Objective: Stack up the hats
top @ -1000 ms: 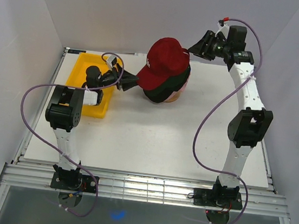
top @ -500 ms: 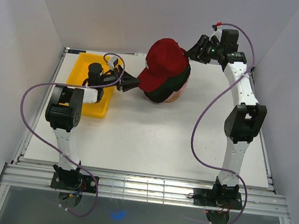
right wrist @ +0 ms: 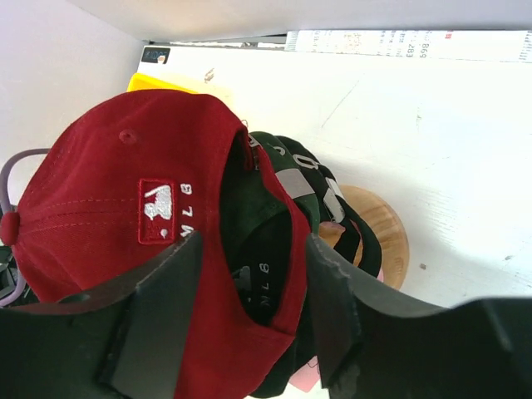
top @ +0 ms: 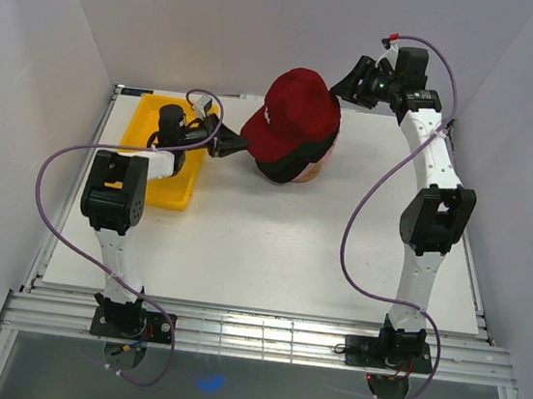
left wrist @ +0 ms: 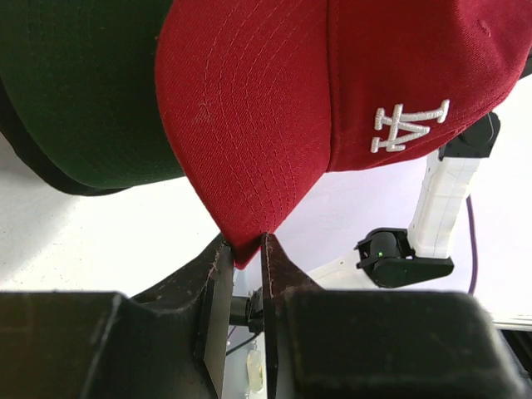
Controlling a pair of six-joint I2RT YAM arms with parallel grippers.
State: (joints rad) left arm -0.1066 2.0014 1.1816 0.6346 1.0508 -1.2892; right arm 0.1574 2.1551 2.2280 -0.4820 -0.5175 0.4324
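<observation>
Fingers, overhead: left fingers [top: 228, 144] pinch red hat [top: 297, 106] by its brim, over the stacked hats [top: 275, 169] on wooden stand [top: 314, 172]. Left wrist: clamped on brim tip, steadying. Right wrist: right fingers [right wrist: 158, 324] spread, straddling hat's rear, likely to seat it.

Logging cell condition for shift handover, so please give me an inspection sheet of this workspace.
Surface: white table, a scratch and small marks seen.
Job's things: red cap topmost on the wooden stand, over a dark green cap and a black cap.
Clutter: yellow tray at rear left.
Grippers: left gripper jaws shut on the red cap's brim; right gripper jaws open astride its rear.
Cables: purple cable looping off each arm, no snag seen.
Surroundings: white walls, metal rail at near edge.
</observation>
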